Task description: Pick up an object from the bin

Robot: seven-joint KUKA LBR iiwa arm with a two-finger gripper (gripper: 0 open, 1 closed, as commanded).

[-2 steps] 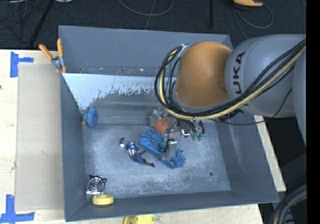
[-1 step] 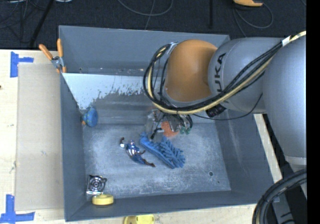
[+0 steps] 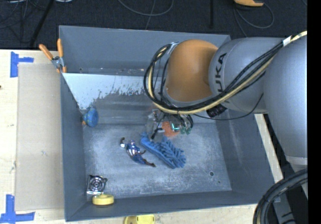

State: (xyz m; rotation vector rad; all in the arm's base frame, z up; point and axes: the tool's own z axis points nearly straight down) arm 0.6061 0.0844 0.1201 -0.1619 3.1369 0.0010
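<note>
far left of the gripper [image 3: 160,127], a small blue roundish thing [image 3: 91,117] sits against the bin [image 3: 70,133] wall; too small to say what it is. well below and left of the gripper, in the near corner, there's a silver square piece [image 3: 96,184] w/ a round grille. touching it on the near side is a yellow ring [image 3: 103,199] that looks like a tape roll. closer in, just below-left of the gripper, lies a tiny toy figure [image 3: 133,149], dark blue and white, details not readable.

the gripper itself is mostly hidden under the arm's orange cover [image 3: 188,70] and cable loops. only its lower end shows, low over the bin floor, so can't tell if it's released or clenched. an orange-and-green bit [image 3: 172,127] sits right beside it on its right. can't tell whether that's robot hardware or a loose thing.

nearest thing is a blue comb-like brush [image 3: 164,152], lying flat on the floor directly below the gripper. its upper-left end is right at the gripper's tip; contact vs. just apart can't be told. it has a long blue spine w/ a row of stubby teeth along one side. long axis runs diagonally, from the end by the gripper down toward lower right. teeth point to upper right.
</note>
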